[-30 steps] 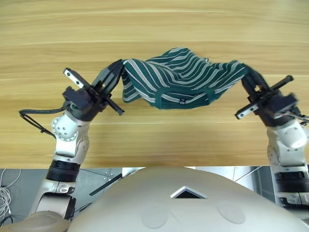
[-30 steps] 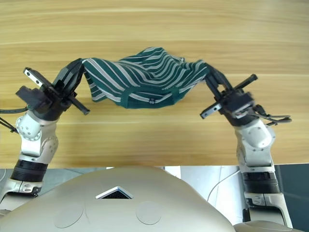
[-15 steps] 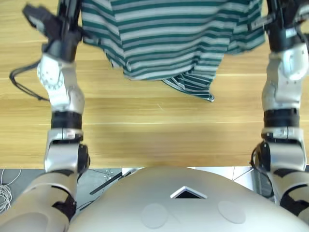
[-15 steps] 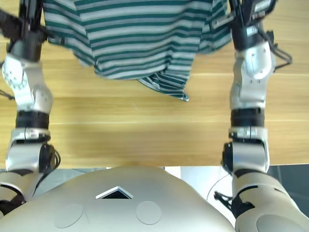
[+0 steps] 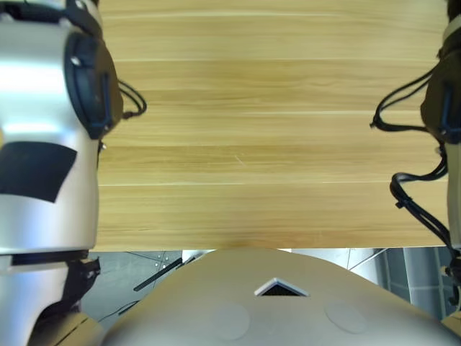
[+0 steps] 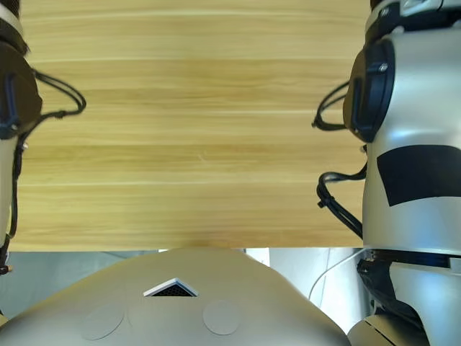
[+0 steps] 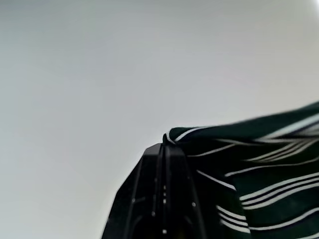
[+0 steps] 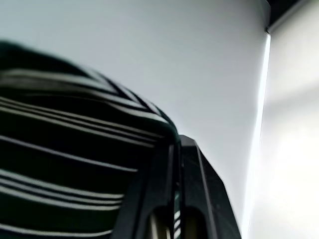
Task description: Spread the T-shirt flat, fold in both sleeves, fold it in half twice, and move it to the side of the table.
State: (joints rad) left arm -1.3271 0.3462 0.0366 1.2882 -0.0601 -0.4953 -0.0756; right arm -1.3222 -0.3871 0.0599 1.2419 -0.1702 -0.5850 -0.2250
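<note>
The left tool point(image 7: 164, 143) had its two dark fingers pressed together on a bunched edge of the green, white-striped T-shirt point(image 7: 259, 164), whose cloth spread away from the tips against a plain pale background. The right tool point(image 8: 176, 145) was likewise clamped tight on another edge of the garment, the striped fabric draping off its tips. In the head views the left arm point(image 5: 43, 144) and right arm point(image 6: 414, 144) stood up at either side of the wooden surface point(image 5: 245, 108).
</note>
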